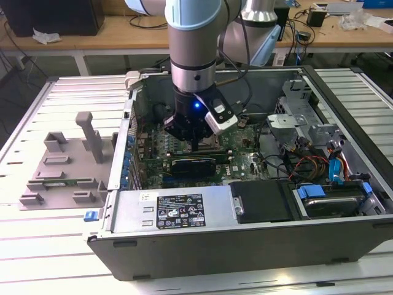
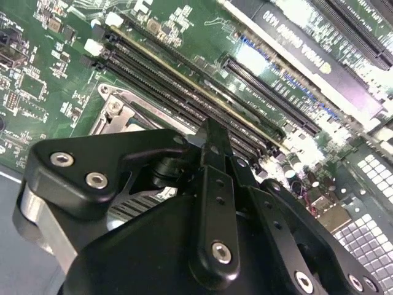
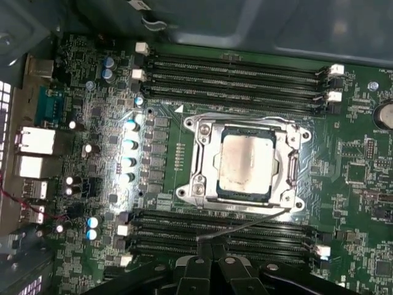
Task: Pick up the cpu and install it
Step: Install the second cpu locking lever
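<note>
Exterior view: arm (image 1: 193,55) upright over cpu (image 3: 246,161)

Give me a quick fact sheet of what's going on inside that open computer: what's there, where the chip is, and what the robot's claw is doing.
setting: open computer case lying on a slatted table
arm: reaches down into the case
gripper: low above the motherboard, holding nothing visible
cpu: silver top, lying inside the metal-framed socket
gripper to cpu: beside the socket, over the memory slots, not touching the chip
outside the case: grey fixture blocks at the exterior view's left
</note>
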`<state>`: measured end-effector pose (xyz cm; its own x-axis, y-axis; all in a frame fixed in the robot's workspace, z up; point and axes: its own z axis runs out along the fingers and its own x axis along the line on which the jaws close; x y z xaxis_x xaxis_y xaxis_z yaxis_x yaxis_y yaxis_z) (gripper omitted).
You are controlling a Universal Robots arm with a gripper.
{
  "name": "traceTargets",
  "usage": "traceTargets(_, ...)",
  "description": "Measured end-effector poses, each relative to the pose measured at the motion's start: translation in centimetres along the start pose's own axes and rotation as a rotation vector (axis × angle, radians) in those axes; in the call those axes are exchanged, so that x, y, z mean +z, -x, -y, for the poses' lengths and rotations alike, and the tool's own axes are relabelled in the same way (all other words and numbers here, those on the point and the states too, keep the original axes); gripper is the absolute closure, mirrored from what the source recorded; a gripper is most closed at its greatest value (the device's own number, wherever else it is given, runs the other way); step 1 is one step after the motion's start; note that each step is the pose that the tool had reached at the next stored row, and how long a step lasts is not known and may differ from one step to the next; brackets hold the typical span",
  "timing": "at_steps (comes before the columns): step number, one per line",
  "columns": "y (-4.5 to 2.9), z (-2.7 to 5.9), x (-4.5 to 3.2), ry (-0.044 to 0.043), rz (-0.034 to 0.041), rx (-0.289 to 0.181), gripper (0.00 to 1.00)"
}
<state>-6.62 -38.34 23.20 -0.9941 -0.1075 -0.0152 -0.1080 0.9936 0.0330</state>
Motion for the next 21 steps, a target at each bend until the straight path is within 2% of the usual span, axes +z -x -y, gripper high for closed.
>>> traceTargets(2,-0.03,0.19,-0.16,-0.0003,-0.0001,0.0,0.89)
traceTargets(4,0.0,0.16,-1.31,-0.0003,-0.0001,0.0,0.89)
traceTargets(7,0.01,0.12,-2.22,-0.0002,-0.0001,0.0,0.89)
traceTargets(9,0.02,0.06,-2.23,0.0014,0.0001,0.0,0.89)
traceTargets(12,0.04,-0.26,-2.12,0.0224,0.0023,0.001,0.89)
traceTargets(13,0.07,-0.43,-2.08,0.0269,0.0029,0.0,0.89)
traceTargets(17,0.13,-1.0,-1.92,0.0329,0.0036,0.0,0.89)
traceTargets(21,0.49,-1.1,-1.81,0.0331,0.0035,0.0,0.89)
